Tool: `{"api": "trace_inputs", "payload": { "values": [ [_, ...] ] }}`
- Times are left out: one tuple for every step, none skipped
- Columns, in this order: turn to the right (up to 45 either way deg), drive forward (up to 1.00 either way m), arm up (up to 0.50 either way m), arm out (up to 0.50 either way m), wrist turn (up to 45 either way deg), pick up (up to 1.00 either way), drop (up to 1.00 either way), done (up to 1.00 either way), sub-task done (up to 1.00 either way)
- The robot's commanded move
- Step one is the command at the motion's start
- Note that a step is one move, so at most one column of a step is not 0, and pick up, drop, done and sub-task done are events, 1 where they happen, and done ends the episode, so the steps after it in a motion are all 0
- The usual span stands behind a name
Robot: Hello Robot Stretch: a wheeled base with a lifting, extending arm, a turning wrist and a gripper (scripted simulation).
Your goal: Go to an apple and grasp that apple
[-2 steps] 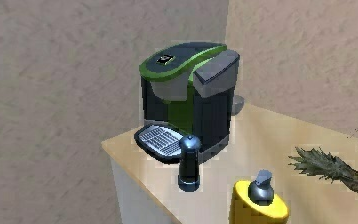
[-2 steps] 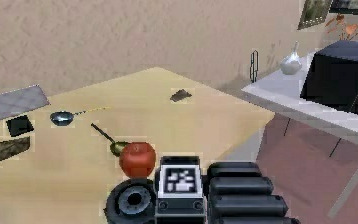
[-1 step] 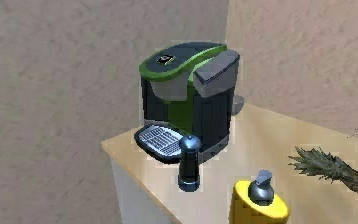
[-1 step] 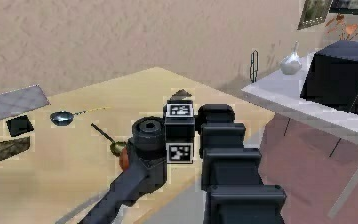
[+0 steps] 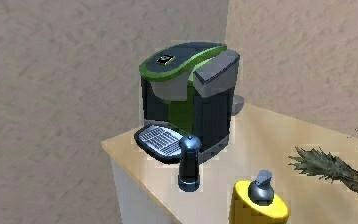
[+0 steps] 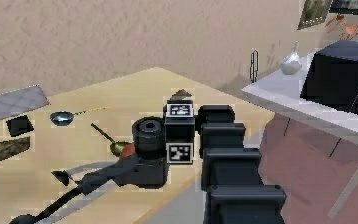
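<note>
Reddish blob (image 6: pixel 128 150), possibly the apple, is noted near the gripper (image 6: pixel 87 185). Judged firm, smooth, fairly light; best taken across its middle. Whether anything is held cannot be told.

forward view close, angled down on coffee machine (image 5: pixel 187 95), arm side view looking out along arm (image 6: pixel 242 175) over tabletop (image 6: pixel 137 95)

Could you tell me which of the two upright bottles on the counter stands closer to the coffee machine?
The slim dark bottle, right by the drip tray of the green and grey coffee machine; the yellow pump bottle stands farther off.
</note>
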Motion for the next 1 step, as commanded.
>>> {"api": "trace_inputs", "payload": {
  "values": [
    [0.0,0.00,0.00,0.00,45.0,0.00,0.00,0.00,0.00]
  ]
}}
